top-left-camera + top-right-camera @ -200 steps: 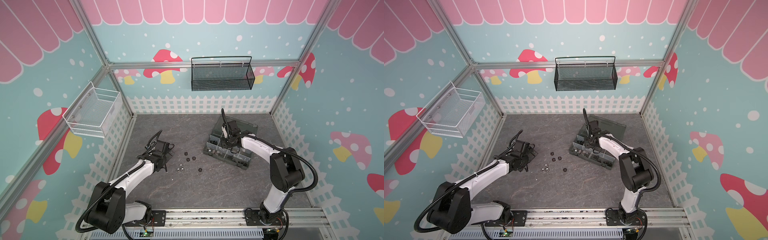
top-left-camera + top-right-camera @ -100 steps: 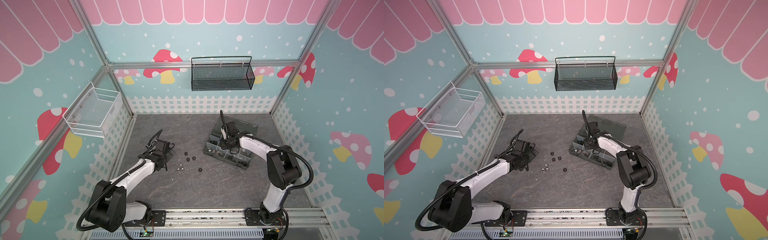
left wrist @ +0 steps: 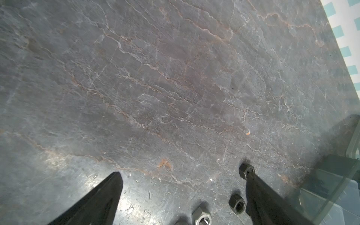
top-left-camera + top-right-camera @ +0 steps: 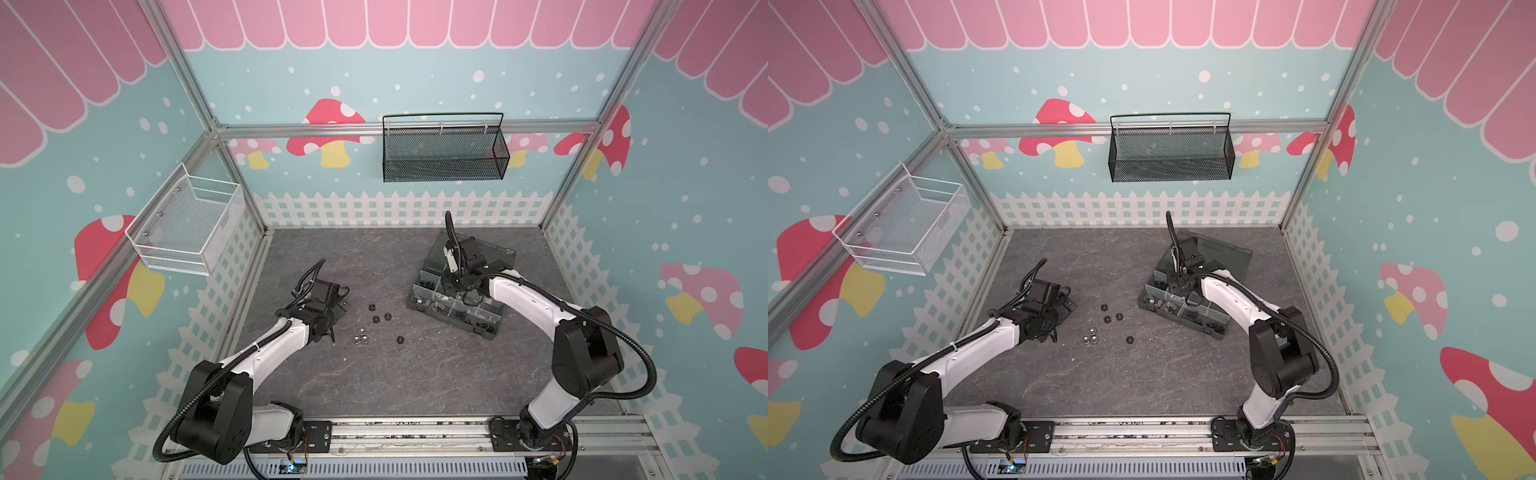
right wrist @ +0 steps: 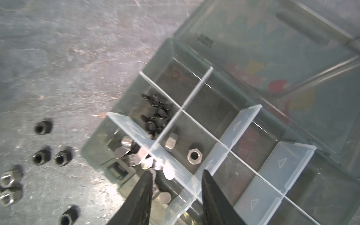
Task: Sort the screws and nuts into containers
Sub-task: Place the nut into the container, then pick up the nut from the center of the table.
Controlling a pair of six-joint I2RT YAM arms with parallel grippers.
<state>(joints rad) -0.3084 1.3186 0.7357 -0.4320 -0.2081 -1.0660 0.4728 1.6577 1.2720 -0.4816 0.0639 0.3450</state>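
The dark grey organizer box (image 4: 478,318) lies at the right with its lid (image 4: 496,253) folded back. My right gripper (image 5: 177,172) hangs open over its cells, its fingers astride a pale divider, nothing between them. One cell holds black wing-headed screws (image 5: 155,113). A neighbouring cell holds two silver nuts (image 5: 192,155). Loose nuts lie mid-table: several black nuts (image 4: 376,319) and three silver nuts (image 4: 360,340). My left gripper (image 3: 183,174) stands wide open just left of them, low over the table. A black nut (image 3: 246,171) lies beyond one fingertip; another black nut (image 3: 236,203) lies beside it.
A black mesh basket (image 4: 444,151) hangs on the back wall. A white wire basket (image 4: 187,228) hangs on the left wall. White fence panels ring the slate table (image 4: 374,374), and the arms' mounting rail (image 4: 415,432) runs along the front edge.
My right gripper's jaws have spread apart over the box and the arm has shifted slightly. The left arm and the loose nuts have not moved.
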